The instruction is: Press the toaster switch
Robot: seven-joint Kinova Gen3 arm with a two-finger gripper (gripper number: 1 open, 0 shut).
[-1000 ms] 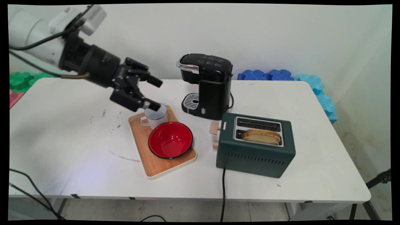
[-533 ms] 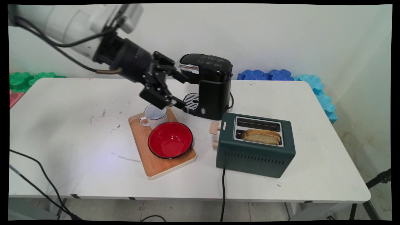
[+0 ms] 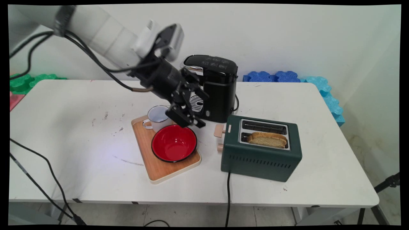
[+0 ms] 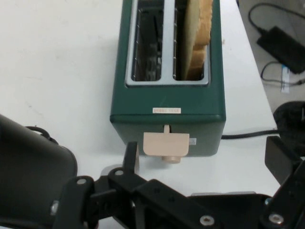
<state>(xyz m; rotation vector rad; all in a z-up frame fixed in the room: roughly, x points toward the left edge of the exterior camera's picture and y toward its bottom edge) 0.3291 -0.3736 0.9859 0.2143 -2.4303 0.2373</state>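
Hand view: jaws apart, empty, facing toaster (image 4: 167, 102) lever (image 4: 166, 144) across bare table (image 4: 57, 81).

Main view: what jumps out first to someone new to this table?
The black gripper, open, hangs over the far end of the wooden tray, between the white mug and the black coffee machine. A red bowl fills the tray's middle. To the right, a green toaster holds a bread slice.

White table (image 3: 80, 134), plain white wall (image 3: 287, 35)
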